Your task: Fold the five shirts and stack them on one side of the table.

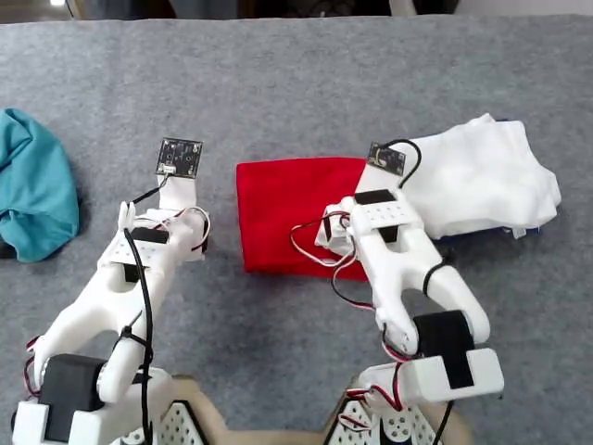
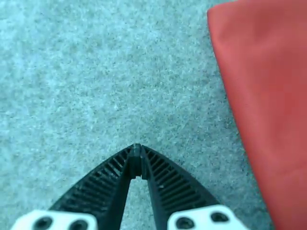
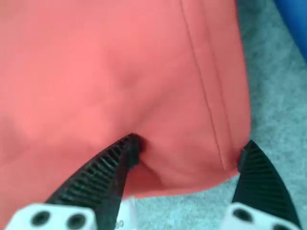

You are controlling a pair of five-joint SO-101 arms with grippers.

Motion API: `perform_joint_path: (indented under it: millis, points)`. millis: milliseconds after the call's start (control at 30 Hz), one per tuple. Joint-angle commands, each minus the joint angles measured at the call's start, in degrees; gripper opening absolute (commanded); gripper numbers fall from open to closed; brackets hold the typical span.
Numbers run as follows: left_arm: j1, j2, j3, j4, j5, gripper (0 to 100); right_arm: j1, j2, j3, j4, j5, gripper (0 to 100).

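Note:
A folded red shirt lies flat in the middle of the grey table. My right gripper is open over its right edge, and a corner of the red shirt sits between the two fingers. The left fingertip touches the cloth. My left gripper is shut and holds nothing, just above bare carpet left of the red shirt. A folded white shirt rests at the right on a blue one. A crumpled teal shirt lies at the far left.
Grey carpet covers the table. Open carpet runs along the back and between the teal shirt and the left arm. The right arm stands beside the white pile. A blue patch shows beyond the red shirt.

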Motion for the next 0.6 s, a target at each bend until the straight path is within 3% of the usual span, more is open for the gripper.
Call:
perform_joint_path:
  millis: [0, 233, 567]
  points:
    - [-0.48, -0.53, -0.57, -0.88, -0.09, 3, 2.46, 2.59, -0.92, -2.55, 0.97, 32.3]
    - [-0.48, -0.53, -0.57, -0.88, -0.09, 3, 3.96, 1.8, -1.19, -2.11, 4.66, 7.5]
    - [-0.48, -0.53, -0.57, -0.88, -0.09, 3, 3.78, -6.81, -1.27, -2.11, 4.84, 5.3]
